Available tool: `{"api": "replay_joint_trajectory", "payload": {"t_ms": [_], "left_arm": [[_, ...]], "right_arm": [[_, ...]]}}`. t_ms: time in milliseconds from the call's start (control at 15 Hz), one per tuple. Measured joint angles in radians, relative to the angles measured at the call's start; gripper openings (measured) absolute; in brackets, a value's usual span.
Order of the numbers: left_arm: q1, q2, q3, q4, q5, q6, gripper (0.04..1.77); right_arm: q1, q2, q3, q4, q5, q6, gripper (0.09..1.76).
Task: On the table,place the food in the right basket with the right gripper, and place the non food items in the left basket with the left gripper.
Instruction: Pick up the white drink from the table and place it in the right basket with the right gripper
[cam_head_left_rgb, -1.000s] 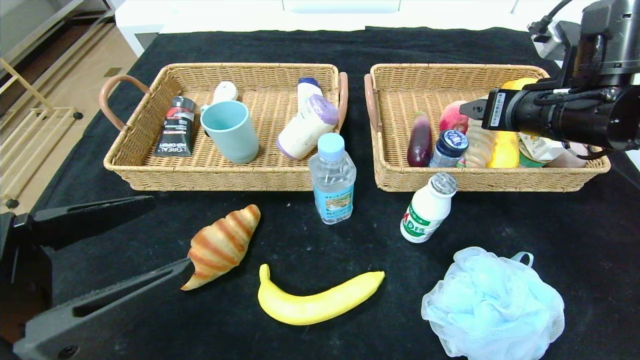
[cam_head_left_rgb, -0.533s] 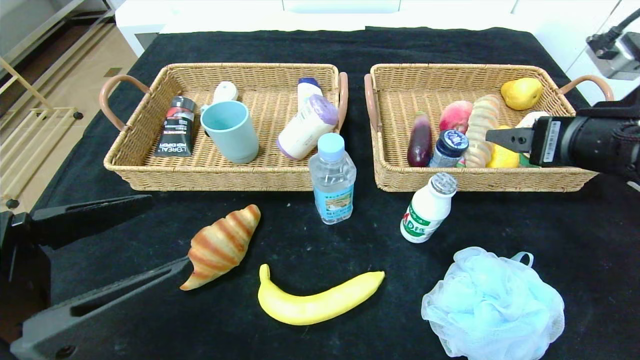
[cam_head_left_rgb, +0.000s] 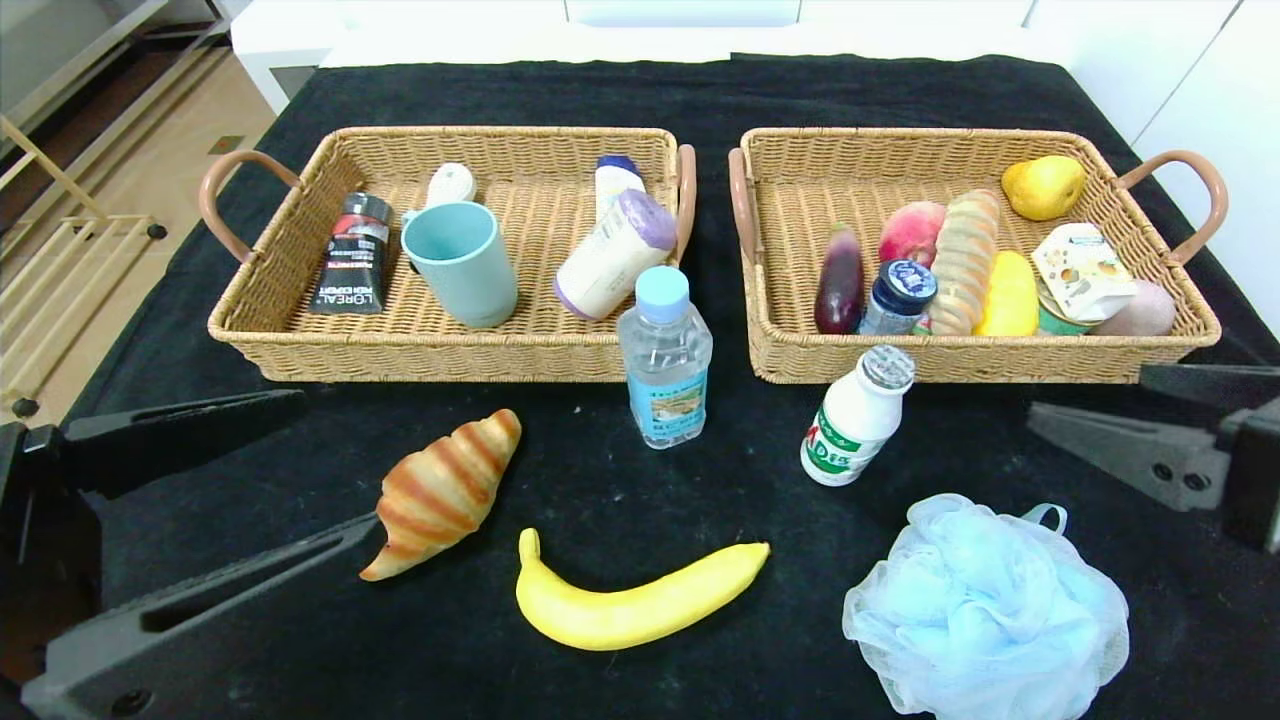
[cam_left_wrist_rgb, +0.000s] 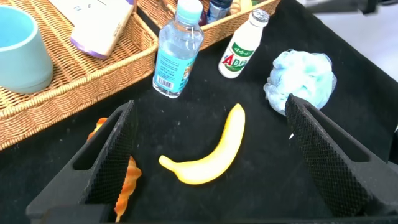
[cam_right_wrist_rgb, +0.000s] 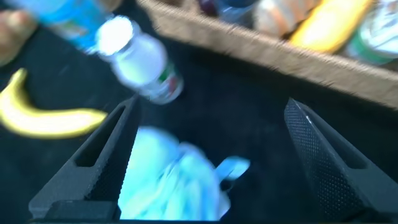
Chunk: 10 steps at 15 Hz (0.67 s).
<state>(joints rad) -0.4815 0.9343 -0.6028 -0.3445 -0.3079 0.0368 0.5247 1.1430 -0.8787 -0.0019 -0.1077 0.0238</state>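
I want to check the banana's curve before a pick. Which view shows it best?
The head view: the whole banana lies unobstructed on the cloth. The left wrist view also shows it whole; the right wrist view catches only part of it at the edge.

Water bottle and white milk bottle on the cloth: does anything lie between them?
No. In the head view, only bare black cloth separates the water bottle from the white milk bottle; both stand before the baskets.

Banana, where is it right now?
In the head view the banana lies on the black table, near the front edge in the middle, between the croissant on the robot's left and the blue bath sponge on its right.
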Motion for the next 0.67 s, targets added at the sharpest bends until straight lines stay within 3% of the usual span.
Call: {"api": "replay_joint_trajectory", "payload": {"t_ms": [267,667], "left_arm": [[0.000,-0.001,-0.001,0.000,0.001,0.000,1.72],[0.001,-0.001,-0.003,0.000,0.001,0.000,1.72]], "right_arm": [[0.073,-0.046,0.052,0.002,0.020,-0.029,1.69],[0.155,0.008,0.060,-0.007,-0.036,-0.048,1.70]]}}
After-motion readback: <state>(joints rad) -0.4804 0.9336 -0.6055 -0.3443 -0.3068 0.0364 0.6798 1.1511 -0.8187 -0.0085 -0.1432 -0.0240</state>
